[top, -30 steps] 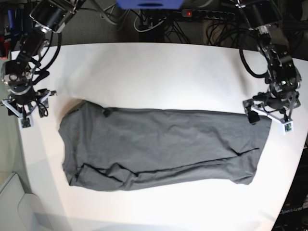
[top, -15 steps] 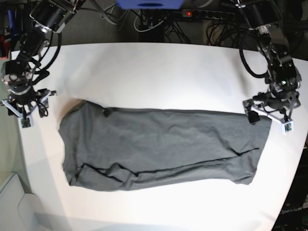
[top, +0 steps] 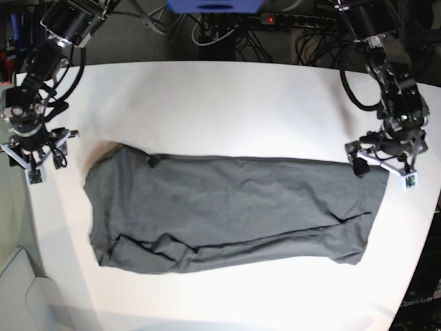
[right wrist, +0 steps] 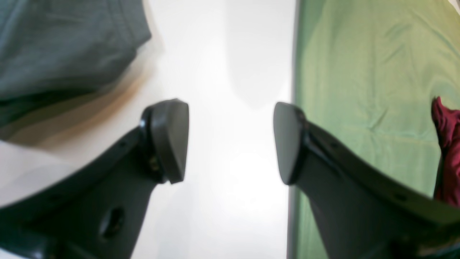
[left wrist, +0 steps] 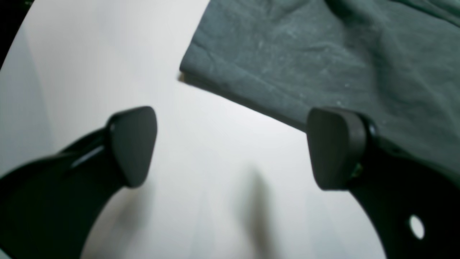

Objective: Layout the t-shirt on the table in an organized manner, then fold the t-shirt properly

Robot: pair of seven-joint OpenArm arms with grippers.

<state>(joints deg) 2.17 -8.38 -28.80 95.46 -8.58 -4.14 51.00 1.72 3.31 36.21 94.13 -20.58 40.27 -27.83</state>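
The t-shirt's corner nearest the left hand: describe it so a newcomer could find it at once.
Start from the large smooth white table and the dark charcoal-grey soft fabric t-shirt lying lengthwise across it. In the base view, follow the shirt's far edge to its right end: that corner sits just under the open left hand. It alone has a hand over it; the right hand stands clear of the cloth.

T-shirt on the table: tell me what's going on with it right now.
Nothing holds the t-shirt. It lies on the white table as a long band, part folded, with wrinkles along its near edge. The left end effector hangs open over the shirt's corner on the base view's right, one finger above the fabric edge. The right end effector is open too, over bare table beside the other end, near the table's edge.
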